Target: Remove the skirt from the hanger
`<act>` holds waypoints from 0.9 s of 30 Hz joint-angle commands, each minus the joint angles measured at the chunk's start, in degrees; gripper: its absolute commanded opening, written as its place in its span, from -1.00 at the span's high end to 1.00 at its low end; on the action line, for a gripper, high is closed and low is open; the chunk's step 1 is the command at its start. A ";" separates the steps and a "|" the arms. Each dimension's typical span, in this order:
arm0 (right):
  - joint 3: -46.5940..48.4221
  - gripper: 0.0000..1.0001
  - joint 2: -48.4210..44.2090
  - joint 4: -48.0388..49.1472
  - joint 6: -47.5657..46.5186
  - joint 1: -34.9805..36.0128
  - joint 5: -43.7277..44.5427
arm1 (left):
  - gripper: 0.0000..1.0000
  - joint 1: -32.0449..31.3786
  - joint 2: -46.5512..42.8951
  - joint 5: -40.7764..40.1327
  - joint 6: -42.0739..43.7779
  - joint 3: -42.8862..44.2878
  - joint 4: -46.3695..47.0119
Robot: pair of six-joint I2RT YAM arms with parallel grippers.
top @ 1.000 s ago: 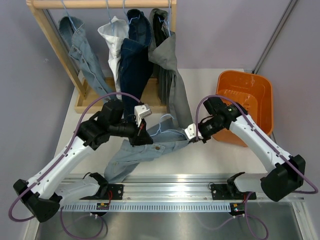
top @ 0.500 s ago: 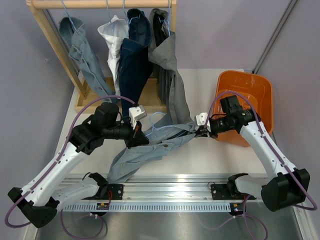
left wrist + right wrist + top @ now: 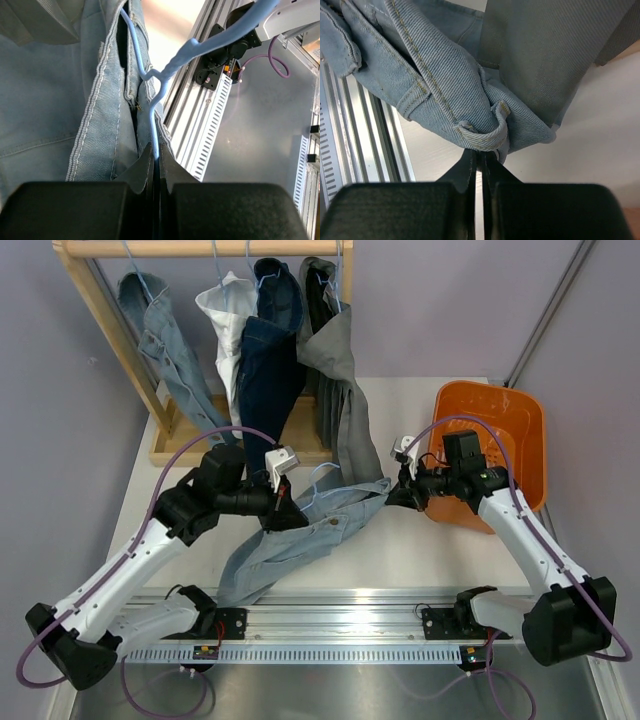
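Two arms meet over the middle of the table [image 3: 440,560], with a pale denim skirt [image 3: 300,540] stretched between them. The left gripper [image 3: 156,156] is pinched tight on the thin wire of a light-blue hanger [image 3: 156,76]; in the left wrist view the wire runs straight up out of the closed fingers and alongside the skirt's stitched waistband. The right gripper [image 3: 481,156] is closed as well, nipping a folded edge of the denim by a belt loop, close to the bin [image 3: 500,430] at the table's right edge.

From the right gripper the skirt slants down and leftwards, passes under the left gripper, and its loose end trails to the near edge beside the metal rail [image 3: 340,625]. The hanger is in the waistband, so the skirt is not yet off it.

At the far left corner stands a wooden rack [image 3: 113,330] with clothes [image 3: 265,350] hanging from it; a grey piece drapes down just behind the skirt.
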 commanded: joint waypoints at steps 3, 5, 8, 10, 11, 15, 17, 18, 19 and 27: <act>1.05 0.80 -0.74 2.34 5.36 -1.08 3.86 | 1.00 -0.58 -0.23 3.67 -2.95 0.35 3.92; 2.45 0.49 -1.81 -0.57 3.07 -1.08 -3.00 | 1.00 -0.67 0.39 2.88 -3.74 0.52 4.10; 6.40 0.26 -2.86 -7.60 -0.19 -1.17 -9.07 | 1.00 -1.11 1.27 2.00 -5.50 0.35 4.98; 9.38 0.21 -3.74 -11.81 0.42 -1.17 -11.27 | 1.00 -1.46 1.88 1.73 -7.86 -0.35 6.90; 10.27 0.18 -3.74 -11.83 0.42 -1.17 -11.80 | 1.00 -1.46 1.97 1.73 -7.87 -0.36 6.91; 13.43 0.14 -4.36 -9.56 11.18 -0.38 -9.89 | 1.00 -2.34 2.85 1.64 -9.80 -0.71 8.41; 14.58 0.09 -4.01 -7.28 14.56 0.59 -5.84 | 1.00 -2.60 3.20 1.47 -9.98 -0.45 8.58; 15.10 0.02 -3.92 -6.39 18.14 2.68 -1.04 | 1.00 -2.86 3.29 1.55 -9.90 -0.18 8.58; 15.20 -0.08 -3.75 -5.60 19.57 3.83 1.88 | 1.00 -2.95 3.29 1.47 -9.89 -0.01 8.58; 12.83 -0.46 -0.05 -2.69 25.81 13.51 23.75 | 1.00 -3.22 3.65 0.24 -8.58 2.02 6.21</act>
